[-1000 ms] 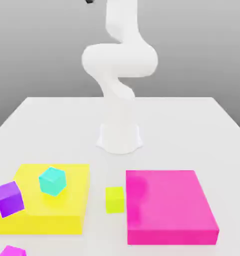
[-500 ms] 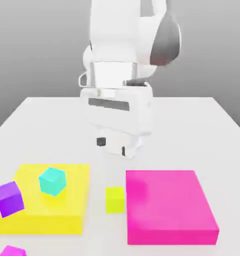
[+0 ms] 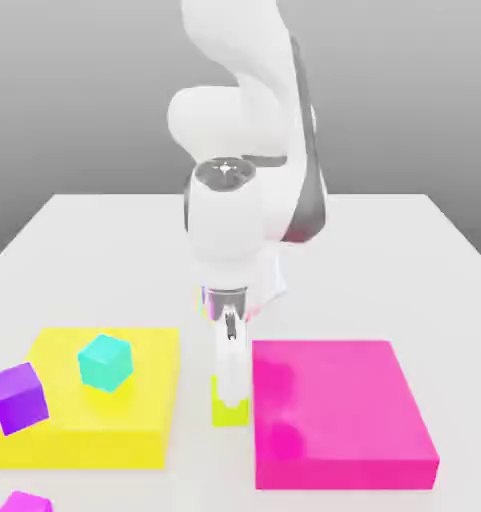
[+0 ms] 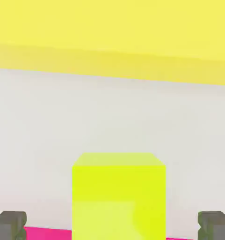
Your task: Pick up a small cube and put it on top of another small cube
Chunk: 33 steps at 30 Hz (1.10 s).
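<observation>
Hand view: we see the pincer wide open, holding nothing, lime cube between its tips with room either side. Exterior view: we have lime on the desk, pink block at its 3 o'clock, cyan cube on the yellow block toward 10. Step, we judge: lining up the pick; next, settle lower if needed, close, lift. We read no brands, labels or writing.
</observation>
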Motion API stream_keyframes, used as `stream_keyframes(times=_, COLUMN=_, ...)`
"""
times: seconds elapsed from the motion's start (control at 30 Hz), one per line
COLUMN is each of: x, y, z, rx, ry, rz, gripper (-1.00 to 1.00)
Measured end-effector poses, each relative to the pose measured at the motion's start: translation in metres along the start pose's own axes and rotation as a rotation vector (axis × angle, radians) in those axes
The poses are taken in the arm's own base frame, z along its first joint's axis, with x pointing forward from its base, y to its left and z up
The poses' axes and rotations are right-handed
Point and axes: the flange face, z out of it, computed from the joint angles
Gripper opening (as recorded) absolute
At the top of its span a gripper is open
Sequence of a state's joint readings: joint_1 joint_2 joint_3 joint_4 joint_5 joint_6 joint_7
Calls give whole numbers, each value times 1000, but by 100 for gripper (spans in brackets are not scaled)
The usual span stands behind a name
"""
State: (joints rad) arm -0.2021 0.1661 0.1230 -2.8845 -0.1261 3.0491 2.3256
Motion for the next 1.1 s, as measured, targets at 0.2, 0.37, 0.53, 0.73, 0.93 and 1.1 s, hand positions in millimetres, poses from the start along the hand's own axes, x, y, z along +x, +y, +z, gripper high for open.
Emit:
stream_keyframes(times=0.2, x=1, y=1, z=16, rx=3, ry=2, rz=0, gripper=-100)
stream_keyframes(times=0.37, x=0, y=0, z=6, rx=2, ry=0, rz=0, gripper=-100)
stream_keyframes(times=0.53, x=1, y=0, z=-34, rx=4, ry=3, rz=0, gripper=-100)
stream_keyframes(times=0.73, x=23, y=-34, z=-72, rx=7, ry=7, rz=-84, gripper=-100)
stream_keyframes(times=0.93, x=60, y=-74, z=-113, rx=6, ry=7, rz=-198, gripper=-100)
stream_keyframes(times=1.1, x=99, y=-99, z=-149, rx=5, ry=6, rz=-293, gripper=-100)
